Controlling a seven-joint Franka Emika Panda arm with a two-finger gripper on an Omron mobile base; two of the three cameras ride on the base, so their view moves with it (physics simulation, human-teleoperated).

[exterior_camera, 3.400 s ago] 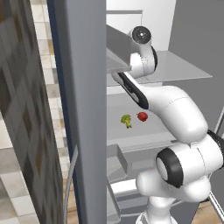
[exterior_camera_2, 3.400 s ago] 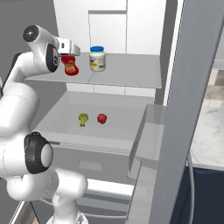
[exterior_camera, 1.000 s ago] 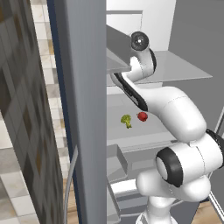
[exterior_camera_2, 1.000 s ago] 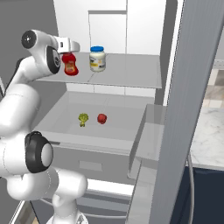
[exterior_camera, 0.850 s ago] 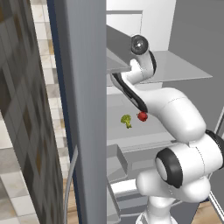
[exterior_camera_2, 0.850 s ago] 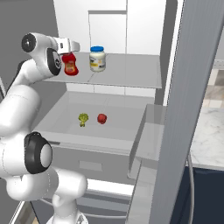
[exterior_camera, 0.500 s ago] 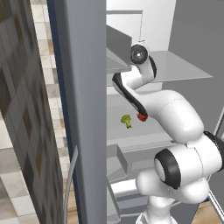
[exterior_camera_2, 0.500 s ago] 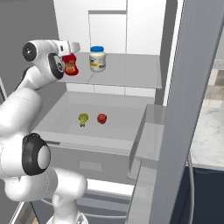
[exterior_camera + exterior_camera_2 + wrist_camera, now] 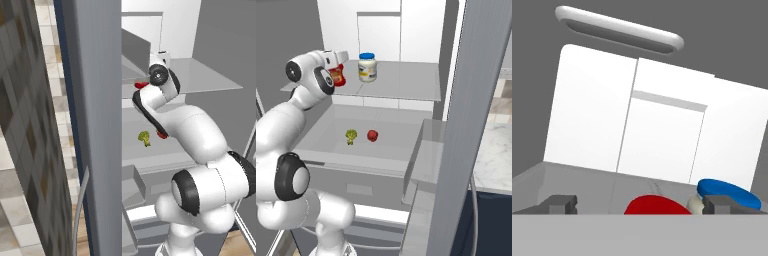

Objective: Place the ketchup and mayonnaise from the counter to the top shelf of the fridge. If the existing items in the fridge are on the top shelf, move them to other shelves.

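Now the gripper (image 9: 637, 204) stands wide open, holding nothing, lifted slightly off the ketchup (image 9: 337, 76); it stands left of the mayonnaise (image 9: 367, 67) on the top shelf (image 9: 401, 82); placement looks finished.

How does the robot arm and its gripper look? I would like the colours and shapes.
The arm is glossy white, built of rounded, bulbous segments, with dark grey or black discs and bands at the joints. No cables or markings are visible. The gripper has two small, blocky, dark grey finger tips.
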